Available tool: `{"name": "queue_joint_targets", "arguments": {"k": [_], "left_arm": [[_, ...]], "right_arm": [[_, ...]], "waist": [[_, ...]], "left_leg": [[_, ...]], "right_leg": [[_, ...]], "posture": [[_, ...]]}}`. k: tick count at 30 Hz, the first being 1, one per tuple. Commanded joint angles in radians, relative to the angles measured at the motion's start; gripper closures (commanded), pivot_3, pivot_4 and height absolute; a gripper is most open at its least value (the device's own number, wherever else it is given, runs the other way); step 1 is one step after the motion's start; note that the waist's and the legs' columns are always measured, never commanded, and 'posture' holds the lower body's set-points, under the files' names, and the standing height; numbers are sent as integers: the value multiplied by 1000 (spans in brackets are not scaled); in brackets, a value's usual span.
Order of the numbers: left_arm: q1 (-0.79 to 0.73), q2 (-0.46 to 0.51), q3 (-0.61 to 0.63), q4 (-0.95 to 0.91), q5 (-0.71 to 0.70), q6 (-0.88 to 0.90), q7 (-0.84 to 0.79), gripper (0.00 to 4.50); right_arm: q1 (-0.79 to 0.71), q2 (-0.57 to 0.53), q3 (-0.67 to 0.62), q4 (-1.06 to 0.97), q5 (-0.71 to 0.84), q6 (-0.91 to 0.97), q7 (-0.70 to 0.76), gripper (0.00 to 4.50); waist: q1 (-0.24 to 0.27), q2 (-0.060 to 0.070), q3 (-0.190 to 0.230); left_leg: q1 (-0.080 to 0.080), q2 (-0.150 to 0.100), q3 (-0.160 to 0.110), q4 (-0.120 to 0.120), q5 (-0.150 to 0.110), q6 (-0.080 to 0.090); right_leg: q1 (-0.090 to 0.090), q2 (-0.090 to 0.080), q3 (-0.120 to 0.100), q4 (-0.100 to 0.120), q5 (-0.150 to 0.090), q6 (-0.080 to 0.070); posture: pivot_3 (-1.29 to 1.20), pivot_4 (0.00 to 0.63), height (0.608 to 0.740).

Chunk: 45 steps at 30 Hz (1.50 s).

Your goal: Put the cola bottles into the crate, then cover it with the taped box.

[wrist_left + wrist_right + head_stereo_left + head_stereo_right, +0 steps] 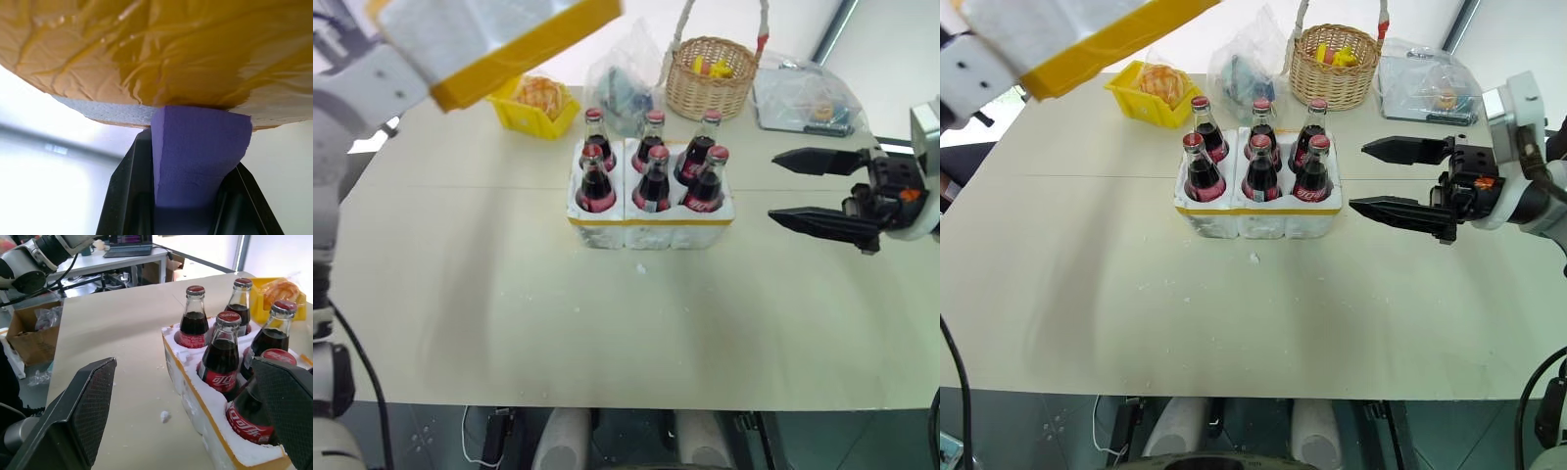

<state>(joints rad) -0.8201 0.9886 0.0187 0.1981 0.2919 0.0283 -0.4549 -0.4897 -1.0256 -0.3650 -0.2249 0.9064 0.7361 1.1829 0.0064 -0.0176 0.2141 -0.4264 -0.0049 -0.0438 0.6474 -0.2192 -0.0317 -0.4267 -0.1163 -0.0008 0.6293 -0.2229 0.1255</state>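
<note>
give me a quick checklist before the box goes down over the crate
1. All six cola bottles seated in the crate: ok.
2. Left gripper shut on the taped box: ok.
3. Taped box lifted above the bottle caps: ok.
4. Box lined up over the crate: not ok, it is up and to the left.
5. Right gripper open and off the crate: ok.
6. Box's open side facing down: cannot tell.

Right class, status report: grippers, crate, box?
Left gripper shut on taped box, held aloft. Right gripper open beside crate. Six cola bottles seated. Nothing blocking.
</note>
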Motion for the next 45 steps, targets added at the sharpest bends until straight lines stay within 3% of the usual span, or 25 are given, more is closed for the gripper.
{"name": "queue_joint_targets", "arguments": {"k": [1, 8, 21, 27, 37, 38, 40, 45], "left_arm": [[-73, -50, -48, -61, -38, -53, -82, 3861], [-130, -142, -115, -28, -53, -191, -162, 3861], [-205, -109, -225, 273, 107, -578, -159, 3861], [-154, -108, -238, 243, 177, -628, -113, 3861], [10, -114, -256, 96, 424, -570, 66, 3861], [21, -118, -251, 90, 419, -564, 70, 3115], [33, -121, -243, 81, 420, -552, 81, 2510], [75, -102, -207, 41, 371, -539, 50, 51]], "right_arm": [[6, 0, -36, -7, 2, -19, -7, 0], [29, -5, -57, -16, 10, -19, -22, 0], [60, -6, -116, -48, 61, 9, -72, 0], [71, -3, -120, -54, 65, 4, -81, 0], [36, 8, -96, -36, 67, -3, -90, 0], [34, 9, -95, -36, 67, -2, -90, 0], [31, 12, -91, -34, 68, -2, -89, 0], [29, 20, -84, -33, 65, -2, -86, 0]], "waist": [[-1, 0, 0], [-16, 0, 0], [-17, 0, 0], [-18, 0, 0], [-18, 0, 0], [-18, 0, 0], [-19, 0, 0], [-19, 0, 0]], "left_leg": [[0, 0, 0, 0, 0, 0], [0, 0, 0, 0, 0, 0], [0, 0, 0, 1, 0, 0], [0, 0, 0, 1, 0, 0], [0, 0, 0, 1, 0, 0], [1, 0, 0, 1, 0, 0], [1, 0, 0, 1, 0, 0], [1, 0, 0, 1, 0, 0]], "right_leg": [[0, 0, 0, 0, 0, 0], [0, 0, 0, 0, 0, 0], [0, 0, 0, 1, 0, 1], [0, 0, 0, 1, 0, 1], [0, 0, 0, 1, 0, 1], [0, 1, 0, 2, 0, 1], [0, 1, 0, 2, 0, 1], [0, 1, 0, 2, 0, 1]], "posture": [[0, 150, 737], [0, 150, 737], [0, 150, 737], [0, 150, 737], [0, 150, 737], [0, 150, 737], [0, 150, 737], [0, 150, 737]]}}
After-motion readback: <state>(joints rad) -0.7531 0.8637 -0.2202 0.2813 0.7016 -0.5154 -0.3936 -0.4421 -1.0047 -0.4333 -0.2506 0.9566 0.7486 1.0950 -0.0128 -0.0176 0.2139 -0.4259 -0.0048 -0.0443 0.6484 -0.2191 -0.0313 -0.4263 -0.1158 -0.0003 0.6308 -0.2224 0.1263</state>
